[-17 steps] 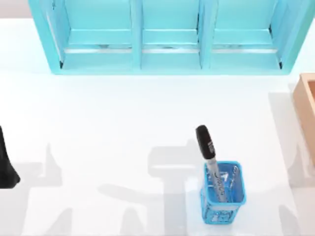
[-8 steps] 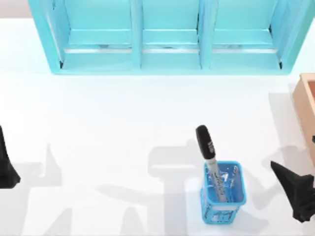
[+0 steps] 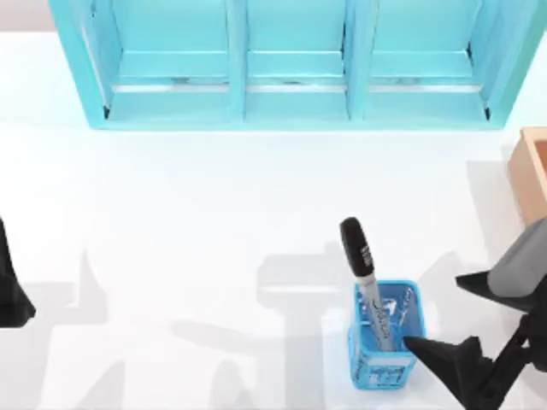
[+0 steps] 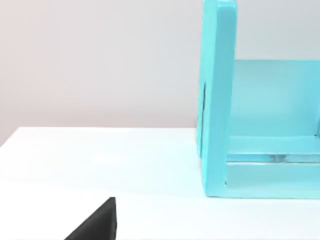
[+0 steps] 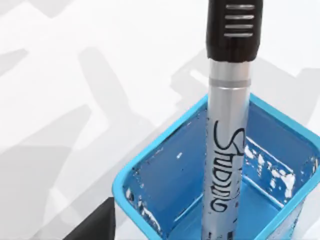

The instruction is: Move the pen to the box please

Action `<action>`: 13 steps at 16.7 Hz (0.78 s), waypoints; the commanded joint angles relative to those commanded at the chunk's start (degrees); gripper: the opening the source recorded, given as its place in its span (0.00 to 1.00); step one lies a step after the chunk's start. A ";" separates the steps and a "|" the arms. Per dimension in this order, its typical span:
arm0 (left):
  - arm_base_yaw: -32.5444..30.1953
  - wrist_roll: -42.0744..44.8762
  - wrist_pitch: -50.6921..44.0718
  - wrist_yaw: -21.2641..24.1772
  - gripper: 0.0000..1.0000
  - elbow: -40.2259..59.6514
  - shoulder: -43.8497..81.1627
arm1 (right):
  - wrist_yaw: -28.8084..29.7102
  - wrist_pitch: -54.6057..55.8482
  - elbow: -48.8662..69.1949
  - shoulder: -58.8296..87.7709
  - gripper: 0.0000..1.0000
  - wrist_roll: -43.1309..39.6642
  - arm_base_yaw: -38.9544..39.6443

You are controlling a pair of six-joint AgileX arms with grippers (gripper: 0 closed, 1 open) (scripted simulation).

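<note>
From above, I see my right gripper spread wide beside the small blue mesh basket, where the black-capped silver pen stands; the tan wooden box sits at the table's right edge. My left gripper is parked far left; I cannot tell its state. The right wrist view has the pen dead ahead. I judge this the approach; next I must close on the barrel.

You see the turquoise shelf unit standing on the white worktop, its end wall upright and an open compartment beside it; a black gripper finger pokes in near the worktop's front.
</note>
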 joint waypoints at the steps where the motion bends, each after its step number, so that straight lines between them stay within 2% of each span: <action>1: 0.00 0.00 0.00 0.00 1.00 0.00 0.00 | 0.00 0.00 0.00 0.00 1.00 0.00 0.00; 7: 0.00 0.00 0.00 0.00 1.00 0.00 0.00 | 0.96 4.06 0.46 3.91 1.00 0.83 1.14; 13: 0.00 0.00 0.00 0.00 1.00 0.00 0.00 | 5.13 22.92 3.20 24.87 1.00 4.00 6.04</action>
